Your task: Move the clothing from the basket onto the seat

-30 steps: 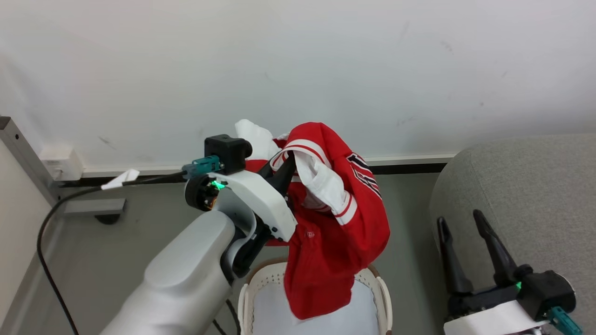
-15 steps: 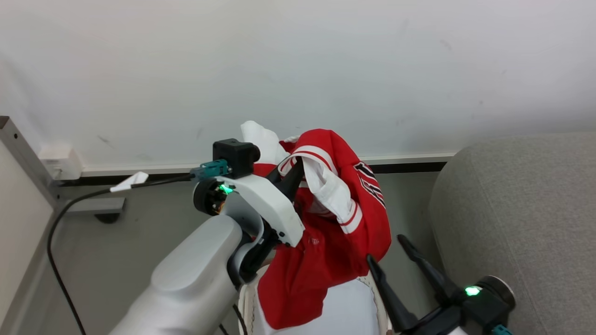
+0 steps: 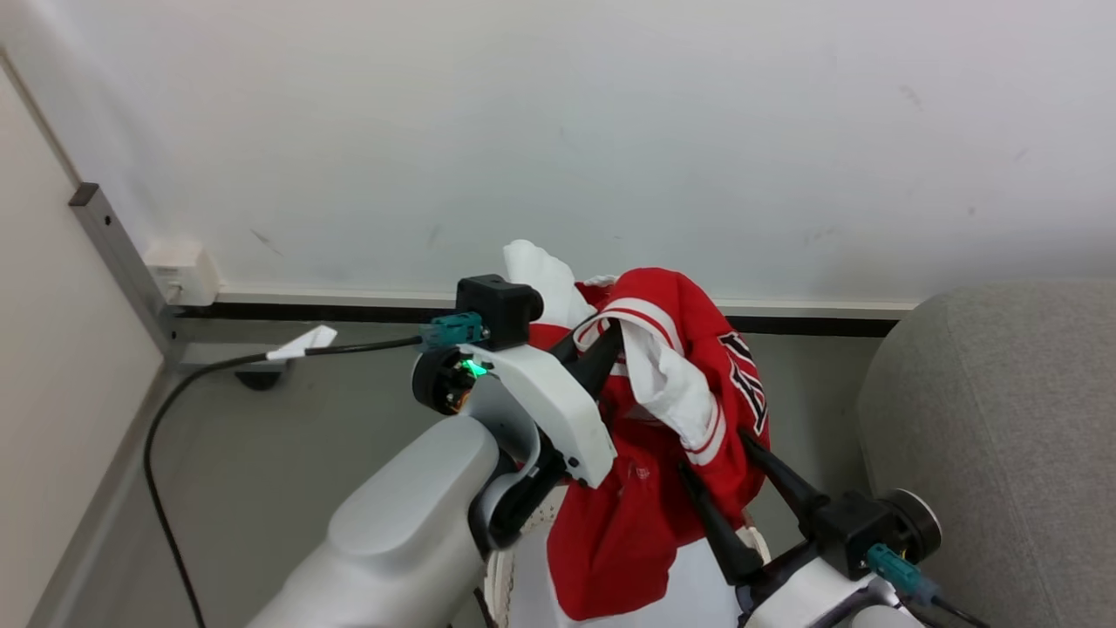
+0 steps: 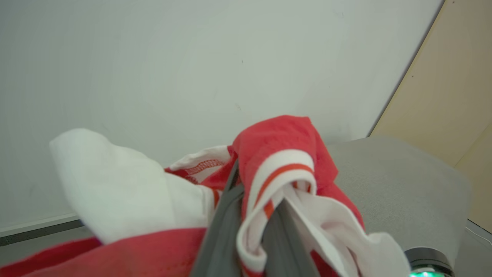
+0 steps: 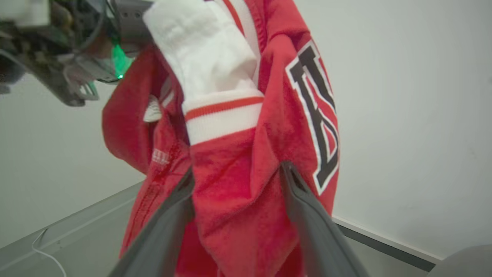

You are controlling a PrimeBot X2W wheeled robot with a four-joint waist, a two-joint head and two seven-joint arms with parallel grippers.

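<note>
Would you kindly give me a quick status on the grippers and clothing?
Left gripper shut on clothing, hanging over basket. Right gripper open, straddling its hanging part. Only the right gripper visible between clothing and seat.

Hanging clothing (image 3: 649, 515) fills the space above the basket (image 3: 495, 580); the right claw (image 3: 715, 453) straddles its lower fold, fingers spread. The left arm (image 3: 410, 541) bars the near left. Beyond it the floor (image 3: 305, 436) lies open, crossed by a black cable (image 3: 150, 453). On the right the seat (image 3: 1003, 419) offers room. The wall (image 3: 610, 131) closes the far side.
</note>
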